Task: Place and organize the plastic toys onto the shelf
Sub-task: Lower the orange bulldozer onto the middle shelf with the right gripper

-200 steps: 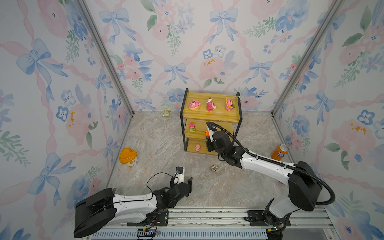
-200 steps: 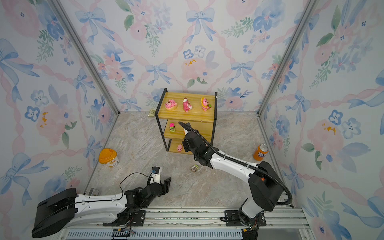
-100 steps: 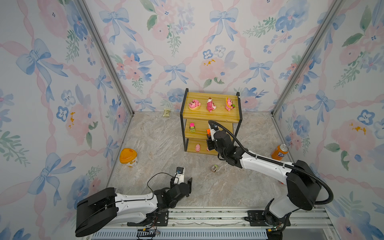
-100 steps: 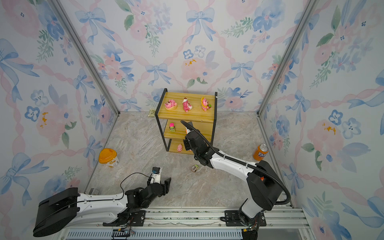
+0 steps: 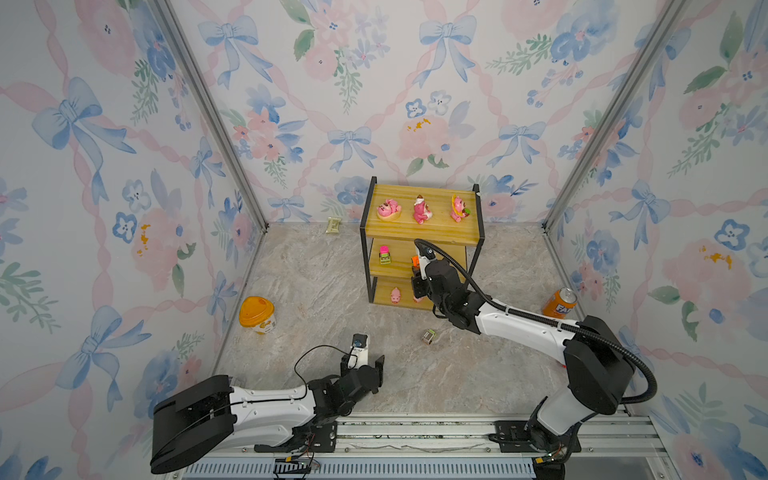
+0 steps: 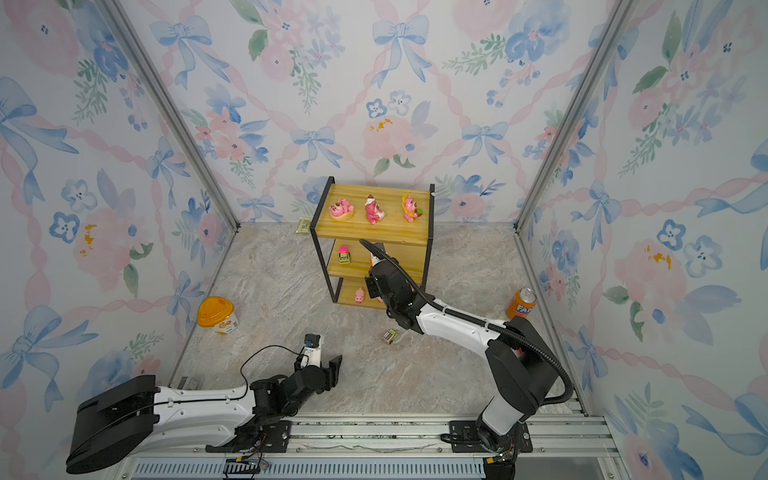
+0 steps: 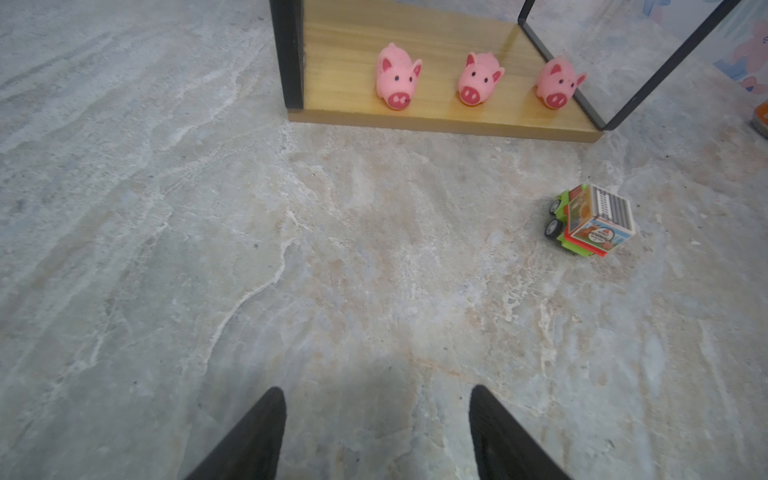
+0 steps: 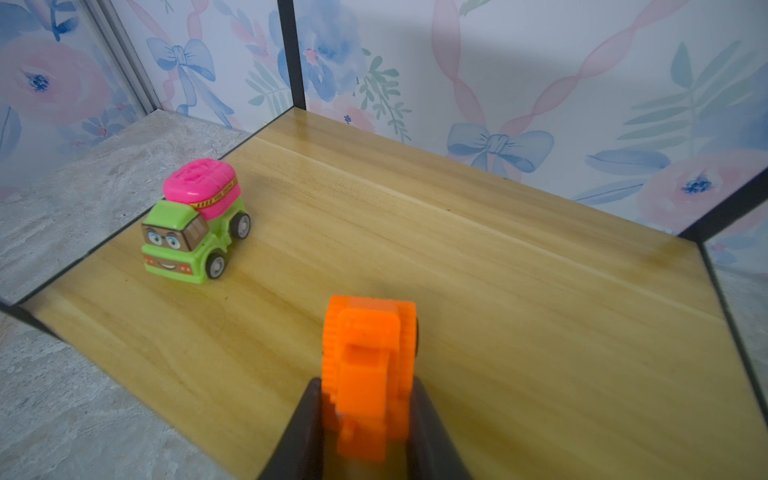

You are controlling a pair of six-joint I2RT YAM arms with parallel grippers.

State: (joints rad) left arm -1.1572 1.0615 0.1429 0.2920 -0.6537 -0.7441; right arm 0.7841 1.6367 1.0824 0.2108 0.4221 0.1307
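The right gripper (image 8: 365,384) clamps the orange car (image 8: 370,345) over the shelf (image 8: 498,270)'s middle board. The left gripper (image 7: 376,395) stands open over the near floor (image 7: 166,249).

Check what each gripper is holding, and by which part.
The right gripper is shut on the orange car, pinching its two sides, above the middle board of the shelf. The left gripper is open over the floor, holding nothing.

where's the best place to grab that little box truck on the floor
Likely the boxy cargo body of the box truck, jaws across its two flat side walls, coming from above: the striped roof faces up and the wheels sit low.
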